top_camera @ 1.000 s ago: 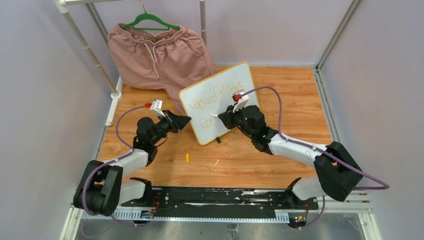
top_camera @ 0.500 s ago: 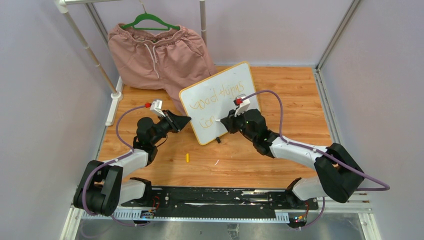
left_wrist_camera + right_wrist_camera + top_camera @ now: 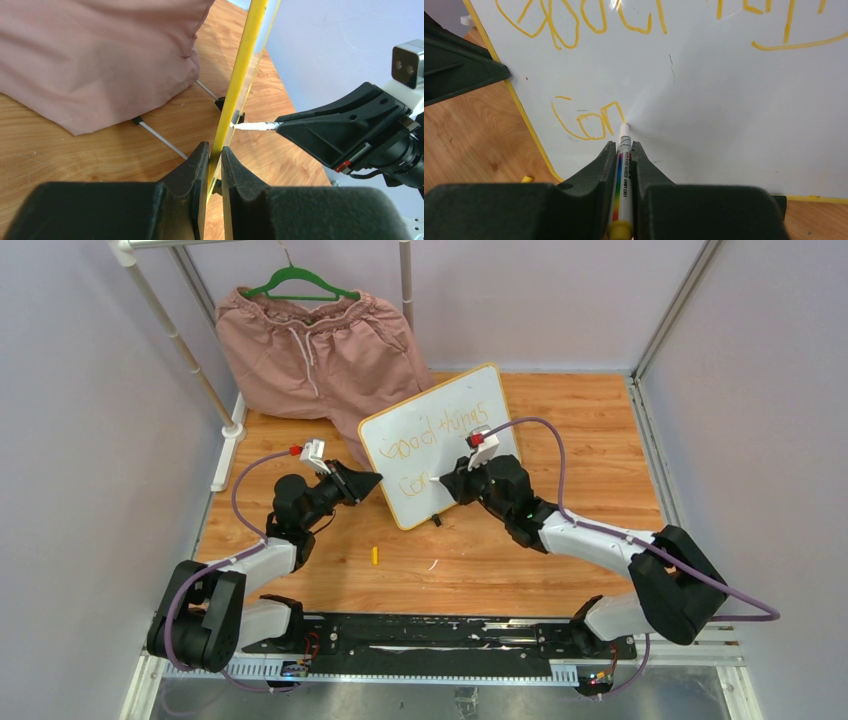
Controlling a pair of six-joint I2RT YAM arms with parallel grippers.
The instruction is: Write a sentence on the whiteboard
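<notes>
whiteboard (image 3: 440, 445): stands on the wooden table (image 3: 570, 420), face towards the arms, between the two grippers.
left gripper (image 3: 212, 162): fingers clamped on the whiteboard's yellow frame at its left edge.
right gripper (image 3: 624, 150): fingers closed around a marker (image 3: 622, 172), tip touching the whiteboard's face just after "Con".
sentence (image 3: 437, 435): orange; "good things" on the whiteboard's upper line, "Con" below, near its lower left corner.
pink shorts (image 3: 315, 345): on a green hanger (image 3: 298, 282), behind the whiteboard.
small yellow piece (image 3: 375, 555): on the table in front of the whiteboard, apart from it.
</notes>
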